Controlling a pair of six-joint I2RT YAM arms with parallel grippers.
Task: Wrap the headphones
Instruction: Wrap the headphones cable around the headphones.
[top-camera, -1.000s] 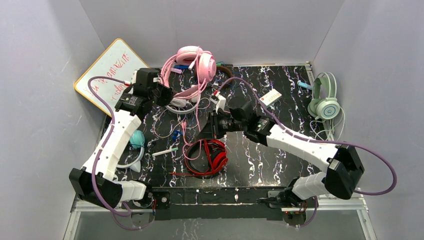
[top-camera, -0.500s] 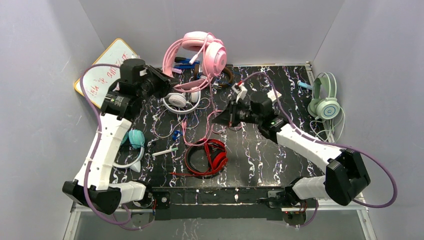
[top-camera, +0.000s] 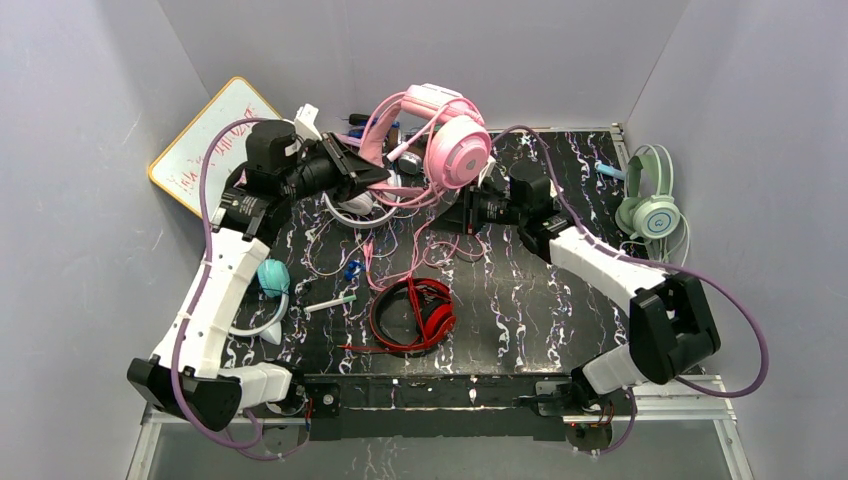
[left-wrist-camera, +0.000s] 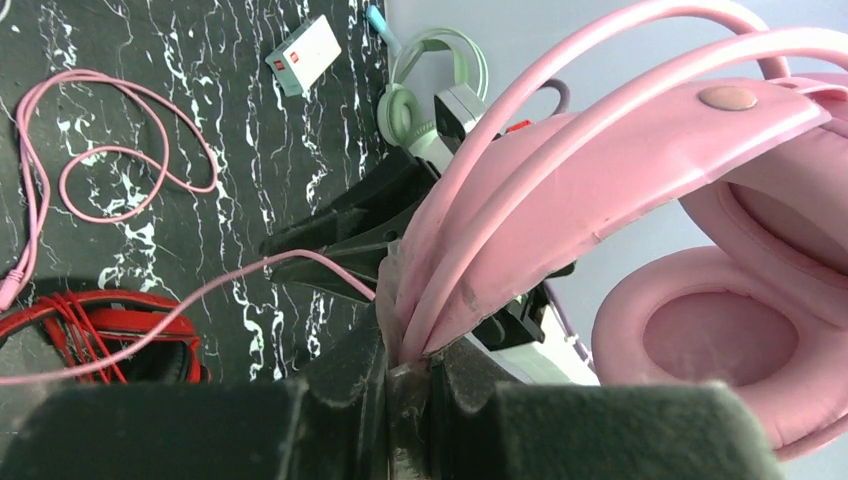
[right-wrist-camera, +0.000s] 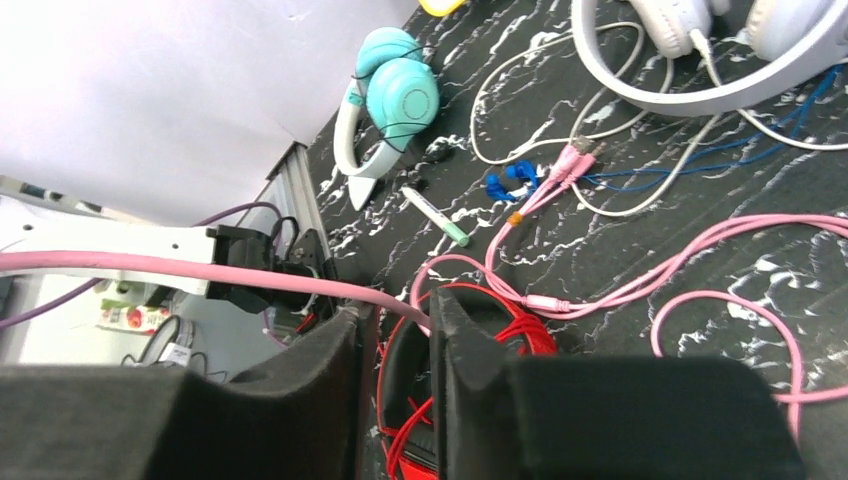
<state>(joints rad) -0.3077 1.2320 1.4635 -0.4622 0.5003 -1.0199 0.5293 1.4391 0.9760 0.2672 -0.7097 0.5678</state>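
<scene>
Top view: padded pink over-ear headphones (top-camera: 455, 150) aloft between left pincer (top-camera: 372, 172) and right pincer (top-camera: 468, 213).
Left wrist: pincer clamped on pink headband (left-wrist-camera: 600, 130); cups beyond its tips.
Right wrist: pincer narrowly apart, thin pink cord (right-wrist-camera: 150, 267) running into the gap.

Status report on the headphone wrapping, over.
Left gripper shut on headband of pink headphones, off table. Right gripper narrowly open, pink cord between fingers. Loose cables tangled below.

The pink headphones (top-camera: 455, 145) have risen and swung right, hanging farther behind the red headphones (top-camera: 415, 313). The left hand (top-camera: 368, 172), clamped on their headband, went along. The right hand (top-camera: 468, 212) has drawn back from the red headphones, the pink cord (right-wrist-camera: 200, 270) passing between its fingers.
</scene>
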